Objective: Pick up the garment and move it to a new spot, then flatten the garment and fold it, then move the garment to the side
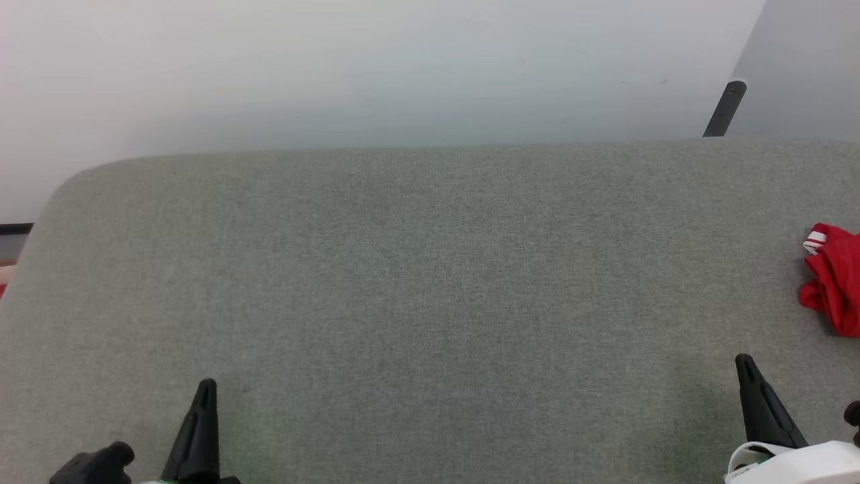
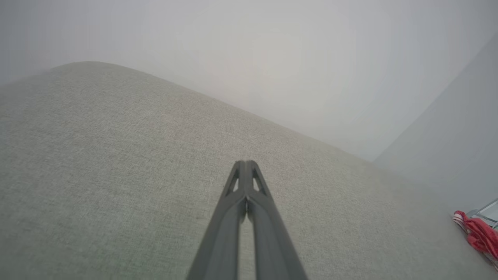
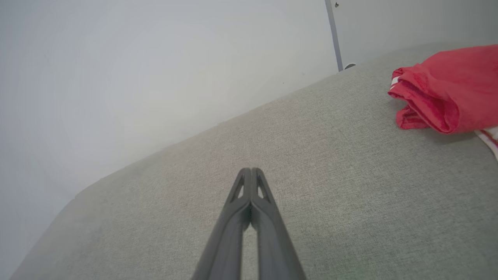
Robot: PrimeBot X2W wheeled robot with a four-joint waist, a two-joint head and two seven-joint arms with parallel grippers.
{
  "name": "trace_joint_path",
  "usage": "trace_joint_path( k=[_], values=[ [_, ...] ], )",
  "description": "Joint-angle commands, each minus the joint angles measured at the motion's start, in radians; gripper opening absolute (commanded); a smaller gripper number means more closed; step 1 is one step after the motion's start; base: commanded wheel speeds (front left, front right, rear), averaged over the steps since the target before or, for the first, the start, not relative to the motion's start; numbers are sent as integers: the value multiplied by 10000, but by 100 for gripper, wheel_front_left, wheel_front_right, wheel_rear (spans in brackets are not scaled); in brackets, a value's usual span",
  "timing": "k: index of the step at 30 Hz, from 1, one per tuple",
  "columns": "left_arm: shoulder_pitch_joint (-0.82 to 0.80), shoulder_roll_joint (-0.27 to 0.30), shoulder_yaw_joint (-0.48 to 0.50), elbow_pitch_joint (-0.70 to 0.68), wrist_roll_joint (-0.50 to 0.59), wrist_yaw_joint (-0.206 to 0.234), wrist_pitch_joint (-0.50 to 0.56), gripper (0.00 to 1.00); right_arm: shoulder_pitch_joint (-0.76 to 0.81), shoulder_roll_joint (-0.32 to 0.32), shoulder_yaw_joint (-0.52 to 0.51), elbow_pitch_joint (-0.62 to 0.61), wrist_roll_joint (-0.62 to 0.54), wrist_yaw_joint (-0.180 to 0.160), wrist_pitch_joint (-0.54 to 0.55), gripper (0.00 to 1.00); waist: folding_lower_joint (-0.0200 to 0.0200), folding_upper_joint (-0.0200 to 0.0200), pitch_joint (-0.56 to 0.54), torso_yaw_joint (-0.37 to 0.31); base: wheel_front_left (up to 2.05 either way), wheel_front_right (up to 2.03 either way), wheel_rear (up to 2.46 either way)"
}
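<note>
Left hand point(image 1: 205, 386) and right hand point(image 1: 744, 359): fingers pressed together, both empty, at near edge of grey fabric desk point(image 1: 430, 269).
Garment point(image 1: 836, 282) bunched in a red heap at desk's right side, near right hand, touching neither.

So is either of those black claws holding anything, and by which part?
Nothing is held. The left gripper and right gripper are both shut and empty; the red garment lies bunched on the grey surface, apart from both.
</note>
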Motion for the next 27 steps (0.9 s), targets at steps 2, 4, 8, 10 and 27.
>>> trace_joint_path(
  k=[2,4,8,10,27],
  values=[
    [-253,52,37,-47,-444,4,71,0,-238,-18,-41,-58,433,-2,38,0,0,0,-9,2,0,0,0],
    [-312,31,35,7,-759,3,145,0,-286,-3,-49,-1,740,-2,76,0,0,0,-20,5,0,0,0],
    [-422,-14,34,112,-1360,2,288,0,-377,25,-65,110,1326,-3,152,0,0,0,-41,10,0,0,0],
    [-479,-37,35,155,-1650,2,359,0,-411,40,-73,162,1608,-3,185,0,0,0,-52,13,0,0,0],
    [-874,-229,70,481,-3865,2,932,0,-732,162,-157,577,3783,-4,486,0,0,0,-143,36,0,0,0]
  ],
)
